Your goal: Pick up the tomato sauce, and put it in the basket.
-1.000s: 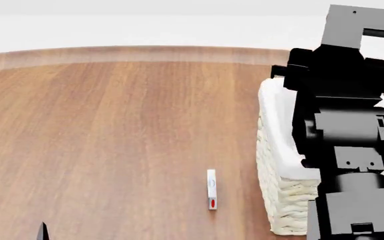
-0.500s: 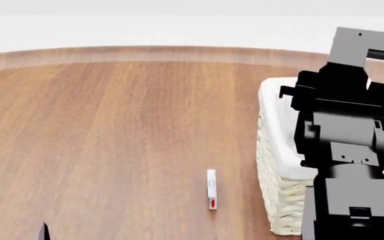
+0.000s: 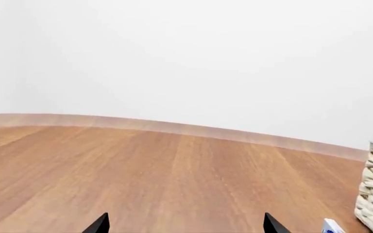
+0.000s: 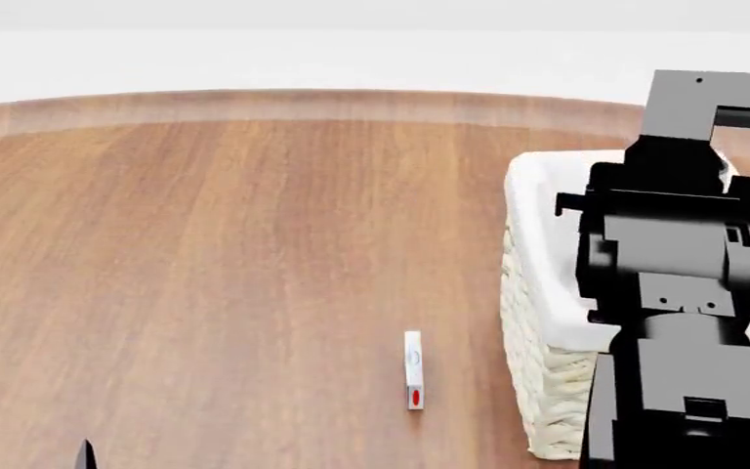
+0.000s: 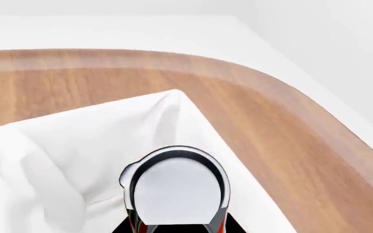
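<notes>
Wooden counter (image 4: 219, 254) stretches wide. At the far left, the left tool (image 3: 183, 224) hangs low with its two tips apart, holding nothing. Near the middle lies a small white packet (image 4: 413, 368). To the right stands the wicker basket (image 4: 545, 391) with its white liner. Above the liner, the right tool (image 5: 173, 225) grips the can of tomato sauce (image 5: 175, 190), silver top showing. Pickup and carry look done; only lowering and letting go seem left.

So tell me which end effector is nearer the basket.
Right. The right end effector hangs over the basket holding the tomato sauce; the left end effector sits far across the table.
</notes>
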Robot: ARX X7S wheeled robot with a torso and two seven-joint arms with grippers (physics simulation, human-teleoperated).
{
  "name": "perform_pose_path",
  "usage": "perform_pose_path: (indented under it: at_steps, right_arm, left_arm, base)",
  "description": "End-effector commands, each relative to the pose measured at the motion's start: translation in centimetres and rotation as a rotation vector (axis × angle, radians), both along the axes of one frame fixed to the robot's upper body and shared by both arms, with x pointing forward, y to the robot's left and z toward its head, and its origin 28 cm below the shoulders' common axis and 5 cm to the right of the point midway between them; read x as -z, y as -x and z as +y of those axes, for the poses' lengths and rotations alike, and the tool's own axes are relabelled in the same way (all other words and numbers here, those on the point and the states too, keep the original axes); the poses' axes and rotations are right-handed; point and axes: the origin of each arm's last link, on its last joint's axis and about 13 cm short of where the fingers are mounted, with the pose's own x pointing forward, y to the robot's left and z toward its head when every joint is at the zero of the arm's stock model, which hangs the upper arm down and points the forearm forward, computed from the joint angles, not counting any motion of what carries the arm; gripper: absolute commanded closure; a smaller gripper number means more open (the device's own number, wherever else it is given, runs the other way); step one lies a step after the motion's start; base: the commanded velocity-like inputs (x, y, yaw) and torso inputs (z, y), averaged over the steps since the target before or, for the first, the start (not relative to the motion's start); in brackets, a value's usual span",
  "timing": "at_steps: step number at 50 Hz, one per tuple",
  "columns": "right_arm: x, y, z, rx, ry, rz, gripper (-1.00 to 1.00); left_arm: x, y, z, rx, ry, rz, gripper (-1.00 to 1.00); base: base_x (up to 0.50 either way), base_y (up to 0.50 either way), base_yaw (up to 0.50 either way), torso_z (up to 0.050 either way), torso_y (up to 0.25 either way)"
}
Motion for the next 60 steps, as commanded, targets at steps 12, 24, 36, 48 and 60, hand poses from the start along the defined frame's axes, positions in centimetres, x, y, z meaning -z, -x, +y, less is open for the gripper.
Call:
perform_pose_path:
  at_steps: [12, 24, 36, 48, 60]
  right_arm:
    - [0.7, 0.4, -0.1, -0.025, 0.03, 0.083, 1.0]
    - [0.8, 0.6, -0.3, -0.012, 0.017, 0.096, -1.0]
    - [-2.3, -0.2, -0.1, 0.0, 0.051, -0.03, -1.0]
    - [-5.4, 0.1, 4.3, -0.203, 0.103, -0.252, -1.0]
    - [-6.2, 8.3, 10.1, -0.436, 0.213, -0.521, -1.0]
  left_arm:
    - [-0.3, -0.1, 0.0, -0.002, -0.001, -0.006, -1.0]
    - [-0.1, 0.0, 0.0, 0.0, 0.0, -0.001, -1.0]
    - [0.2, 0.0, -0.1, 0.002, -0.001, 0.007, -1.0]
    - [0.2, 0.1, -0.1, 0.0, 0.002, 0.007, -1.0]
    - [0.0, 0.1, 0.0, -0.002, 0.002, 0.004, -1.0]
  base:
    - [0.0, 0.0, 0.0, 0.0, 0.0]
    - [0.0, 0.0, 0.0, 0.0, 0.0]
    - [0.0, 0.0, 0.0, 0.0, 0.0]
    - [0.0, 0.0, 0.0, 0.0, 0.0]
    - [0.0, 0.0, 0.0, 0.0, 0.0]
